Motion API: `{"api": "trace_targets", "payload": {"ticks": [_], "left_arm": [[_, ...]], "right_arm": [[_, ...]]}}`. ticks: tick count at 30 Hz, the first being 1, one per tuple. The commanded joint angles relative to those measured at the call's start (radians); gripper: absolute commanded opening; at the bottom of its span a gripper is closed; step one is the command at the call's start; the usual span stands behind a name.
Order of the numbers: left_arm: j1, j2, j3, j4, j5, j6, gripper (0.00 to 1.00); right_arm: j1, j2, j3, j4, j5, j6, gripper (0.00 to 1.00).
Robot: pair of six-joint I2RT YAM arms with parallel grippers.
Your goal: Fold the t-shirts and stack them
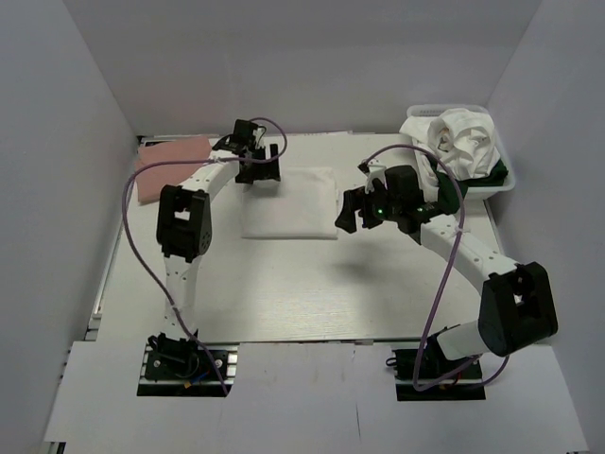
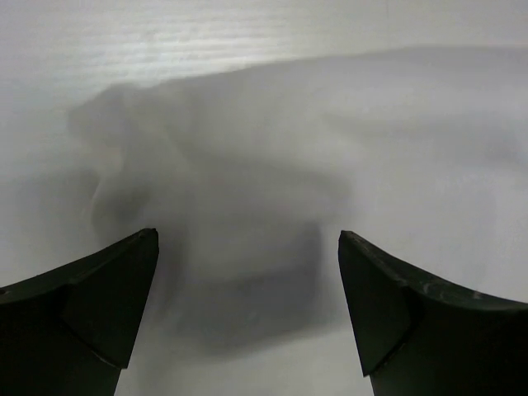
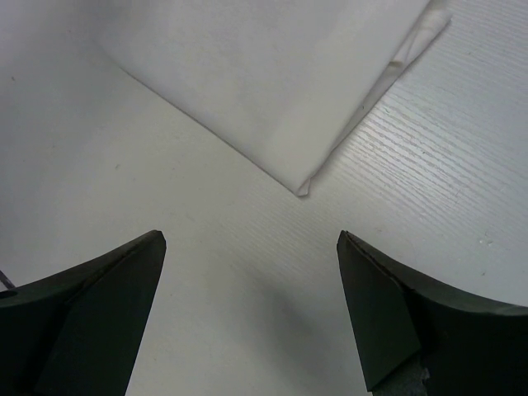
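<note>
**Both pincers released at opposite corners of a folded white tee**

The near half of the pale worktop (image 1: 284, 293) carries nothing but the two arms' bases. Further in, the right pincer (image 1: 348, 216) hangs with its jaws spread and nothing between them. It is just off the right edge of the folded white t-shirt (image 1: 293, 203), which lies to its left. Its wrist view shows the shirt's corner (image 3: 304, 190) just ahead of the gap, over bare board.

The shirt is a flat, near-square packet at mid-worktop. The left pincer (image 1: 257, 178) is over its far-left corner, also spread wide and gripping nothing, with white cloth (image 2: 264, 165) directly beneath it.

Beyond that, a folded salmon-pink t-shirt (image 1: 175, 165) lies at the far left. It is likely the stack, and the left arm is the nearer to it. At the far right, a white basket (image 1: 499, 186) holds crumpled white tees (image 1: 463, 142) and a dark green one (image 1: 498, 173).
</note>
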Motion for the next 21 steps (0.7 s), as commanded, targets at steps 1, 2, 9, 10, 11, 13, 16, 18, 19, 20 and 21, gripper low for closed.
{"api": "trace_targets", "payload": {"ticks": [1, 2, 9, 10, 11, 13, 16, 18, 19, 20, 21], "left_arm": [[0.007, -0.303, -0.195, 0.091, -0.044, 0.028, 1.00], [0.007, -0.354, -0.256, 0.116, -0.058, 0.037, 1.00], [0.016, -0.616, -0.646, 0.196, -0.092, 0.025, 1.00], [0.016, -0.616, -0.663, 0.196, -0.092, 0.025, 1.00], [0.016, -0.616, -0.677, 0.196, -0.092, 0.015, 1.00], [0.025, -0.606, -0.689, 0.196, -0.092, 0.005, 1.00], [0.034, -0.551, -0.700, 0.196, -0.101, -0.016, 1.00], [0.053, -0.477, -0.679, 0.196, -0.092, -0.028, 1.00], [0.053, -0.446, -0.640, 0.176, -0.092, -0.042, 1.00], [0.053, -0.417, -0.622, 0.167, -0.080, -0.042, 1.00], [0.053, -0.388, -0.605, 0.166, -0.079, -0.042, 1.00]], "right_arm": [[0.007, -0.026, -0.018, 0.034, 0.007, 0.011, 0.90], [0.010, -0.023, -0.016, 0.031, 0.008, 0.011, 0.90], [0.022, -0.024, -0.027, -0.024, -0.001, 0.033, 0.90], [0.028, -0.027, -0.029, -0.026, -0.011, 0.041, 0.90], [0.031, -0.030, -0.042, -0.029, -0.025, 0.044, 0.90], [0.040, -0.052, -0.056, -0.014, -0.036, 0.051, 0.90], [0.053, -0.079, -0.078, -0.011, -0.042, 0.058, 0.90], [0.060, -0.096, -0.089, -0.017, -0.028, 0.059, 0.90], [0.065, -0.105, -0.092, -0.018, -0.025, 0.059, 0.90], [0.066, -0.108, -0.093, -0.023, -0.022, 0.058, 0.90], [0.068, -0.121, -0.095, -0.024, -0.007, 0.058, 0.90]]}}
